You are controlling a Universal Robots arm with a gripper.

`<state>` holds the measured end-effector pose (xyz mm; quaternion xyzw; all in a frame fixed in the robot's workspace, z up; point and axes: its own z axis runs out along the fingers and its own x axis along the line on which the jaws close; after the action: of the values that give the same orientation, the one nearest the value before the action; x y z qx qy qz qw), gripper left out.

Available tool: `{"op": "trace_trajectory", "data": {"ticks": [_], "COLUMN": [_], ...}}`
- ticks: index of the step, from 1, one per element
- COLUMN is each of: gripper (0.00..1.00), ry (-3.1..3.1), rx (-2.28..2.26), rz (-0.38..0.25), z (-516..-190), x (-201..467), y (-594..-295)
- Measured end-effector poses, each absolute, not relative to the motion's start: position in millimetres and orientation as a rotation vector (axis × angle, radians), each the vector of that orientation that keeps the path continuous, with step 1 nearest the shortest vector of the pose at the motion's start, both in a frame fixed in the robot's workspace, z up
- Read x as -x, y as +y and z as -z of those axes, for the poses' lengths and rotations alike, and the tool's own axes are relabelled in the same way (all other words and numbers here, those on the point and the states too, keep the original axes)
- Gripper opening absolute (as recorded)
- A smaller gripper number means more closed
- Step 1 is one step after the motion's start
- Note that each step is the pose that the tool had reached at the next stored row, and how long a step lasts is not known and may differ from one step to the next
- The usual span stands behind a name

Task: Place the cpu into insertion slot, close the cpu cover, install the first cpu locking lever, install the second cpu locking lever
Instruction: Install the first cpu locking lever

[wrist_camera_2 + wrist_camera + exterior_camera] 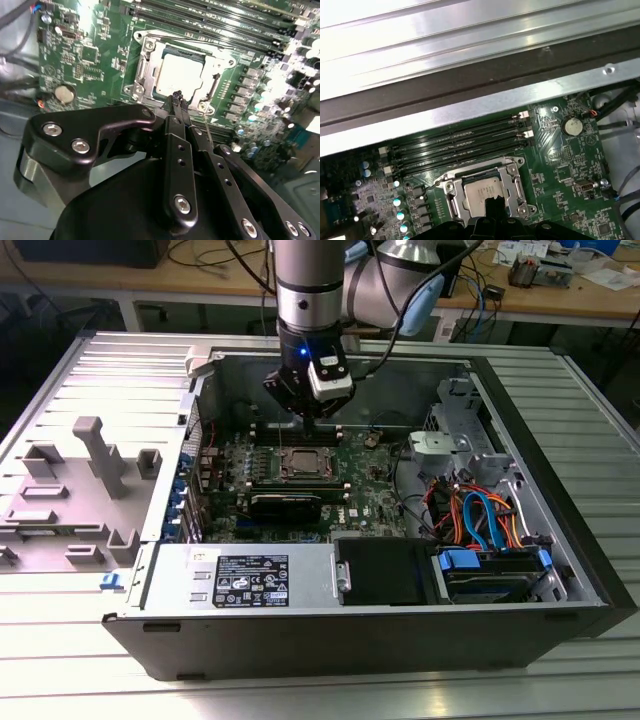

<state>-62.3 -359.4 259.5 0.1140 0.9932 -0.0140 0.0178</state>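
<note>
The cpu (305, 462) (179, 74) (482, 190), a dull silver square chip, lies in the insertion slot (161, 87) on the green motherboard inside the open computer case. The silvery cpu cover (145, 62) (516, 184) lies flat around the chip's edges. A thin wire locking lever (200, 39) (439, 181) runs along one side of the socket; whether it is latched I cannot tell. My gripper (312, 433) (177, 96) (494, 201) hangs just above the socket's edge, shut, with nothing between its black fingers.
Long black memory slots (460, 146) lie beside the socket near the case's metal wall (470, 107). A black graphics card (285, 505), the power supply (240, 580) and a drive cage with coloured cables (480, 520) fill the case. A grey fixture (90, 480) stands on the exterior view's left.
</note>
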Motion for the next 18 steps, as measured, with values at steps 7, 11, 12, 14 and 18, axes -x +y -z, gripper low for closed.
{"op": "trace_trajectory", "data": {"ticks": [7, 11, 12, 14, 18], "gripper": [0.11, 0.11, 0.11, 0.11, 0.11], "ry": [3.130, 3.131, 3.131, 3.131, 3.133], "rx": [-0.058, -0.008, -0.008, -0.008, 0.000], "rz": [0.044, 0.042, 0.042, 0.042, 0.042], "z": [-258.6, -258.3, -258.4, -258.4, -263.1], "x": [62.4, 65.2, 66.8, 72.8, 78.3], "y": [-359.4, -359.4, -359.4, -359.4, -359.4]}}
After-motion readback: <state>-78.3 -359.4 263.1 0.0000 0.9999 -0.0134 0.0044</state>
